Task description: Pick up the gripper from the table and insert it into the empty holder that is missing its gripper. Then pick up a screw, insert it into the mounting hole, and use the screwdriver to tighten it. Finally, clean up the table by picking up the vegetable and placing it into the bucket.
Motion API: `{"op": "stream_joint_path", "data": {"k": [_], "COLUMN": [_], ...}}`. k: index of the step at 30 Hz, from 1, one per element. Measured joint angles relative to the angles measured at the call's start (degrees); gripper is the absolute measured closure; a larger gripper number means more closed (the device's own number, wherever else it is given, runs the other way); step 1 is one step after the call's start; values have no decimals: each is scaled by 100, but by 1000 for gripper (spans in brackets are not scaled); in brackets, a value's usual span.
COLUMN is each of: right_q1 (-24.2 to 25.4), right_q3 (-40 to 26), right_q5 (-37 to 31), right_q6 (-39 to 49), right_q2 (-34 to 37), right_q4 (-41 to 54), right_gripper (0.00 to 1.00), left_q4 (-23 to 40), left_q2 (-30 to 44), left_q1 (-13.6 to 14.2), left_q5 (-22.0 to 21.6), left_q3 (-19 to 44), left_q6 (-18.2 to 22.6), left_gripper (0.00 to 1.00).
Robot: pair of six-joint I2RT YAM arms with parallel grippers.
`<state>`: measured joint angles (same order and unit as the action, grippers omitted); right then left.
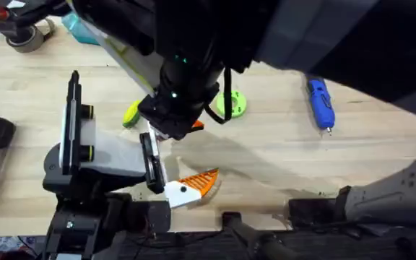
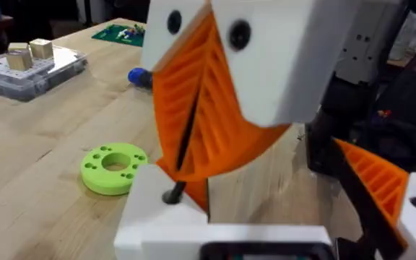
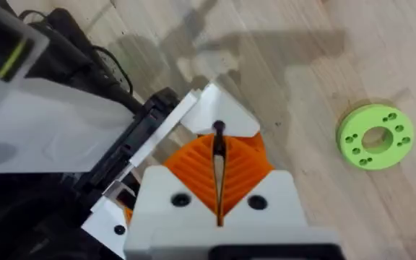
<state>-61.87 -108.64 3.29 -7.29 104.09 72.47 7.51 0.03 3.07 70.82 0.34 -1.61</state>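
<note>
My right gripper (image 1: 170,130) hangs over the grey-white and black hand assembly (image 1: 110,155), its orange pads shut on a thin black screw (image 3: 219,137). The screw's tip (image 2: 172,195) meets a white block (image 3: 215,115) beside the black holder bar (image 3: 157,123). In the left wrist view my left gripper (image 2: 258,180) stands open, with a white finger (image 2: 157,224) low and an orange-padded finger (image 2: 374,180) far to its side. The yellow vegetable (image 1: 131,113) lies just left of the right gripper. The blue screwdriver (image 1: 320,103) lies at the right. The gripper to be mounted is that white block under the screw, set in the holder; the bucket is hidden or out of view.
A green disc with holes (image 1: 231,105) lies right of the right gripper. A white block with an orange finger (image 1: 190,188) sits near the front edge. A clear parts box (image 2: 27,68) stands far off. Tape (image 1: 27,36) and a teal pouch (image 1: 78,29) are at the back left.
</note>
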Motion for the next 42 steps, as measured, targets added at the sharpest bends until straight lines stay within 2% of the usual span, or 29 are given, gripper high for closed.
{"op": "stream_joint_path", "data": {"k": [42], "right_q1": [28], "right_q3": [-4], "right_q5": [0], "right_q6": [50], "right_q2": [0], "right_q4": [-174], "right_gripper": [995], "left_q4": [-1], "left_q2": [1], "left_q1": [0], "left_q5": [0], "left_q3": [0], "left_q6": [0], "left_gripper": [14]}}
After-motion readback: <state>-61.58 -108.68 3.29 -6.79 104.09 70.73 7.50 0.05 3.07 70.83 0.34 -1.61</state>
